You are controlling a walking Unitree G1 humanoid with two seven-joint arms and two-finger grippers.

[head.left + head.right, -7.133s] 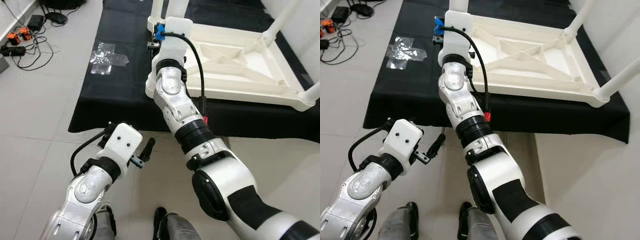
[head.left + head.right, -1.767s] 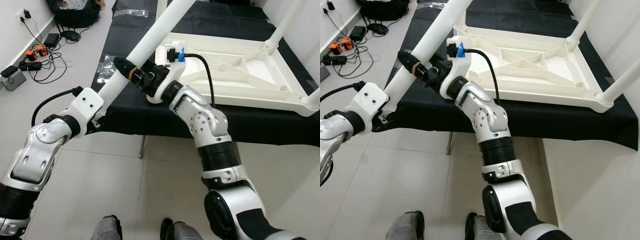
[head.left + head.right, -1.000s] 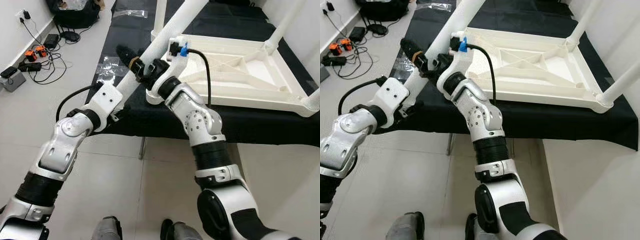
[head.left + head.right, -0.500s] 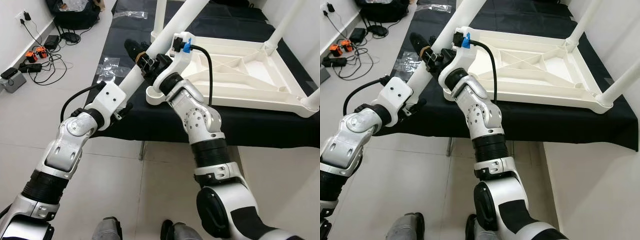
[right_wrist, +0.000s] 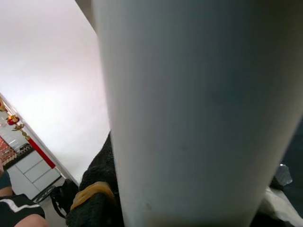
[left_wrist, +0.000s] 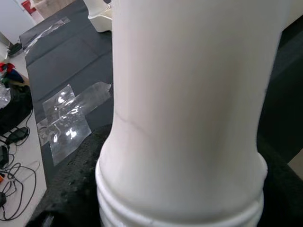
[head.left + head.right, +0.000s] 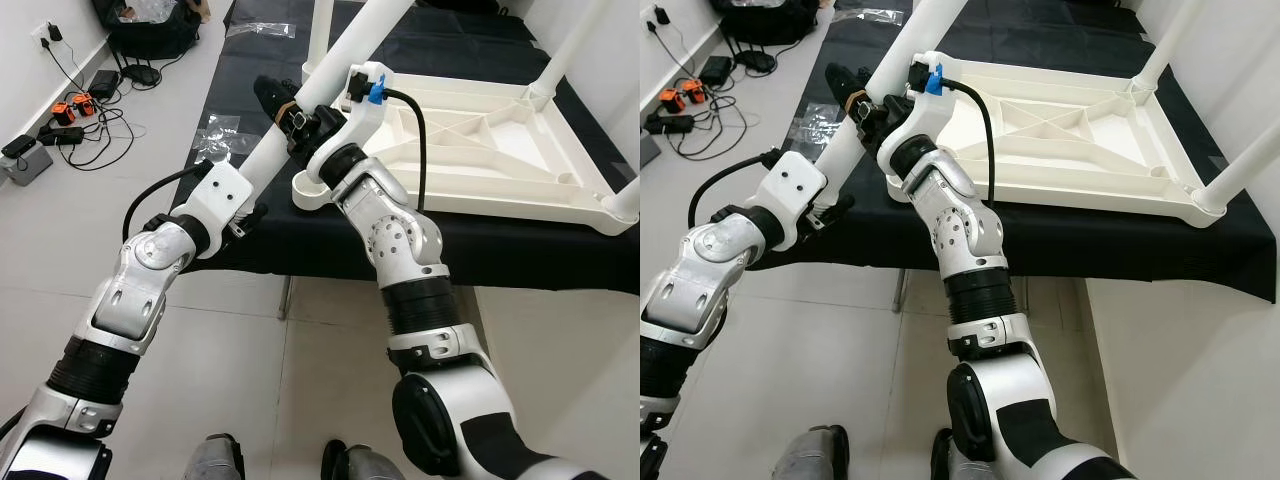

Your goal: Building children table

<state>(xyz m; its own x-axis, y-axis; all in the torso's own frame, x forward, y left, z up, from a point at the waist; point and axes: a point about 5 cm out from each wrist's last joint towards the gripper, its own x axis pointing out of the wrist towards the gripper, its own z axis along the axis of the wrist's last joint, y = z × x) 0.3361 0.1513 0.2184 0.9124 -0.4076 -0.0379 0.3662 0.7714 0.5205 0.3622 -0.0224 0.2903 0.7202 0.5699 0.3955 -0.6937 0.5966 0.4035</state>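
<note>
A white table top (image 7: 480, 150) lies upside down on a black-covered platform (image 7: 250, 235). Both my grippers hold a long white table leg (image 7: 268, 158) that slants up and to the right over the top's near left corner socket (image 7: 303, 192). My left gripper (image 7: 245, 200) is shut on the leg's lower, ridged end (image 6: 189, 118). My right gripper (image 7: 283, 108) is shut on the leg higher up, its black fingers (image 5: 94, 198) wrapped around the tube (image 5: 199, 118).
Other white legs stand upright at the far left corner (image 7: 318, 35), the far right (image 7: 575, 40) and the near right (image 7: 625, 195). Clear plastic wrap (image 7: 222, 132) lies on the cloth. Cables and chargers (image 7: 60, 115) litter the tiled floor at left.
Both grippers have carried the leg a little farther up and toward the table top over the last second. Since half a second ago it has barely moved.
</note>
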